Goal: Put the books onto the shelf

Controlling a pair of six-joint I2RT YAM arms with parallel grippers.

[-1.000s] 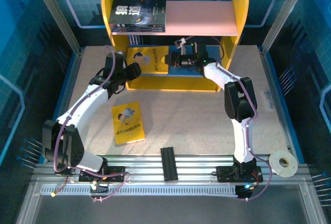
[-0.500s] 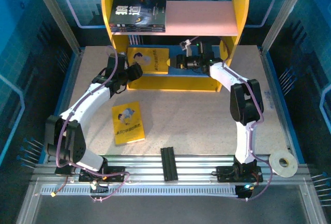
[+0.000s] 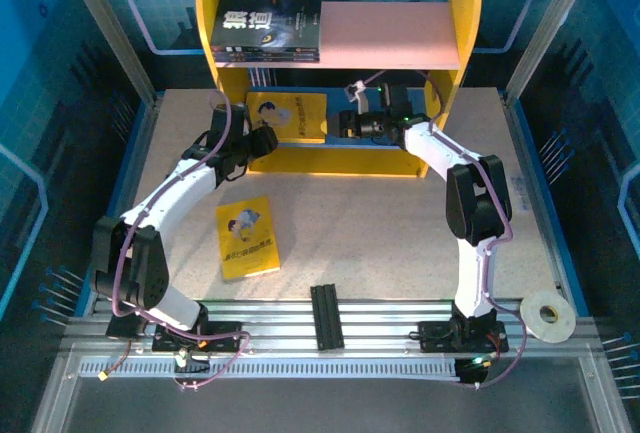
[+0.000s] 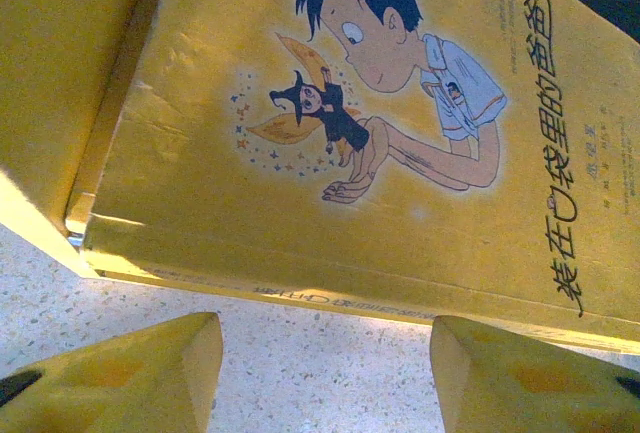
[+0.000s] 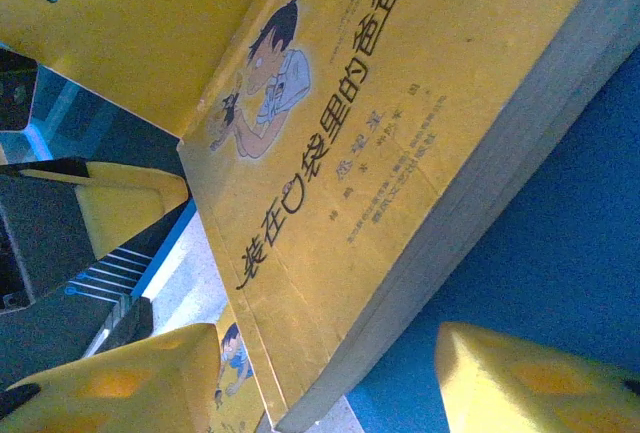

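Task is looking roughly two-thirds done: a stack of dark books (image 3: 268, 28) is lying flat on the pink upper board of the shelf (image 3: 462, 13), a yellow book (image 3: 287, 116) is lying on the blue lower board beside the left side panel, and a second yellow book (image 3: 247, 237) is waiting on the table (image 3: 380, 213), well apart from the shelf. The left gripper (image 4: 325, 325) and right gripper (image 5: 328, 338) are both hanging half-wide, clamping nothing, flanking the shelved yellow book. Speckled beige top is lying flat, blue cage walls (image 3: 60, 103) are boxing it in, and a tape roll (image 3: 548, 315) and black bar (image 3: 327, 315) are sitting on the near rails (image 3: 390, 338).

A tape roll (image 3: 549, 315) and black bar (image 3: 327, 317) lie on the near rails (image 3: 390, 325).
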